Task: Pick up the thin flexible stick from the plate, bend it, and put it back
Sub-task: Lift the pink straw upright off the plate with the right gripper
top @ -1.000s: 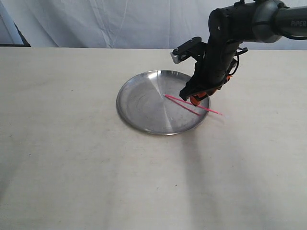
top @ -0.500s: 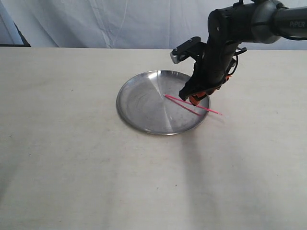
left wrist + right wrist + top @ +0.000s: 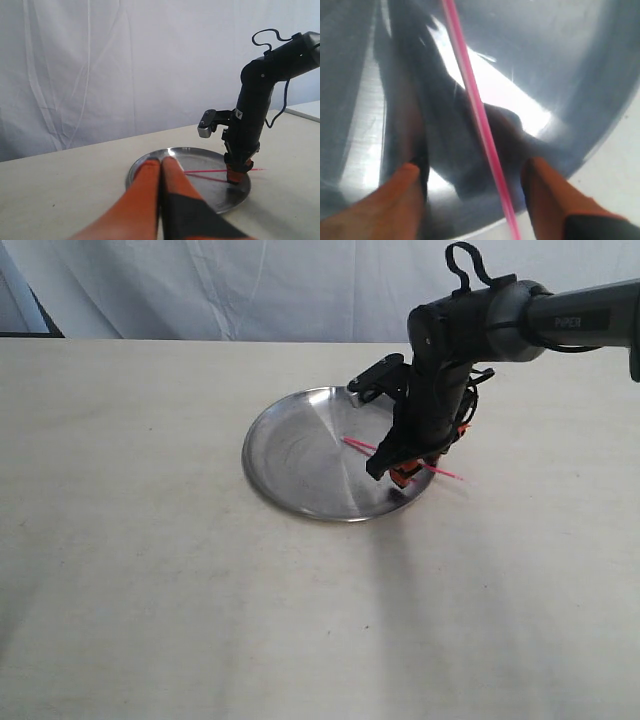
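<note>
Plate [image 3: 290,455]: shiny and round, sitting on the pale table [image 3: 150,570] a bit right of the middle. The arm covers part of its right rim.
Stick [image 3: 474,95]: thin and pink, lying across the right side of the plate, with its right end poking out past the rim over the table. From the exterior view the gripper blocks its middle stretch.
Right gripper [image 3: 402,474]: pointing down at the plate's right edge, with its orange fingers [image 3: 405,192] spread apart and the stick running through the gap. I can't tell whether the tips touch the metal.
Right wrist close-up: blurry, with the plate mostly glare and dark reflections and the far end of the stick cut off.
Left gripper [image 3: 161,161]: seen only by its own camera. Its fingers [image 3: 145,195] are pressed together with nothing between them, well back from the plate.
Backdrop [image 3: 250,290]: white cloth behind the table.
</note>
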You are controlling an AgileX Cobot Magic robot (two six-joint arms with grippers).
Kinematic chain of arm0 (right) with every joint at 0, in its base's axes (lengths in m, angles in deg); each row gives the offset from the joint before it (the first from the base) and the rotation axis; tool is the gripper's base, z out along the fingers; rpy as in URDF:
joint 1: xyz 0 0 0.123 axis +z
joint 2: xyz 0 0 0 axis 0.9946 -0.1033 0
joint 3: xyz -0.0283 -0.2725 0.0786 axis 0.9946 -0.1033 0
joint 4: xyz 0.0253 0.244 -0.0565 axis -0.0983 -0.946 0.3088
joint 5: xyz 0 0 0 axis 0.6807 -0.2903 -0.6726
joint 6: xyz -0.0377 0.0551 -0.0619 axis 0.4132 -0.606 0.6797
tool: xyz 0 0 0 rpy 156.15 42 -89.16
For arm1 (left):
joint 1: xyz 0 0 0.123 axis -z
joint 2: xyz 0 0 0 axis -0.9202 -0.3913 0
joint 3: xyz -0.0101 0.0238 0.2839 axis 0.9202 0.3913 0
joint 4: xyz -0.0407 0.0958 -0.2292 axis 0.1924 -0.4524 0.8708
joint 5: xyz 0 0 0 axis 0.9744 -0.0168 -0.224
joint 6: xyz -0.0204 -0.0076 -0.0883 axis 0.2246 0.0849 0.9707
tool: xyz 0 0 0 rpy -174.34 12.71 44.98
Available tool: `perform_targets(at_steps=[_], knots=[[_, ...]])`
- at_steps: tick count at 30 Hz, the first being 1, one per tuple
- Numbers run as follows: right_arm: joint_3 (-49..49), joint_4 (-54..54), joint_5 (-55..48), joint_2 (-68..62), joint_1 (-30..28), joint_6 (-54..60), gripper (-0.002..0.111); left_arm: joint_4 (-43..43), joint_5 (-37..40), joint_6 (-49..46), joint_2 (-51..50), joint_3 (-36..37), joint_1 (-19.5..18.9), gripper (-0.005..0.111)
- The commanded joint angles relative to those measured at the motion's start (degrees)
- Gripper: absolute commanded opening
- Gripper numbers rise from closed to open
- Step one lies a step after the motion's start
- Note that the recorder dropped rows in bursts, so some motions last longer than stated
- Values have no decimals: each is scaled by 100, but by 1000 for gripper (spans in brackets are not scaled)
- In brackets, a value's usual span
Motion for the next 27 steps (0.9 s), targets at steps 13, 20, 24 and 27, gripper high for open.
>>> perform_targets(at_steps=[13, 20, 24, 27], knots=[[23, -241, -91, 67, 6, -81, 0, -25, 27, 5, 19, 7, 40, 0], [23, -902, -89, 885, 6, -81, -1, -25, 27, 5, 19, 7, 40, 0], [23, -1491, -222, 1411, 6, -81, -1, -25, 27, 5, 19, 7, 40, 0], [23, -1985, -236, 1853, 28, 117, -1, -25, 27, 5, 19, 7, 40, 0]])
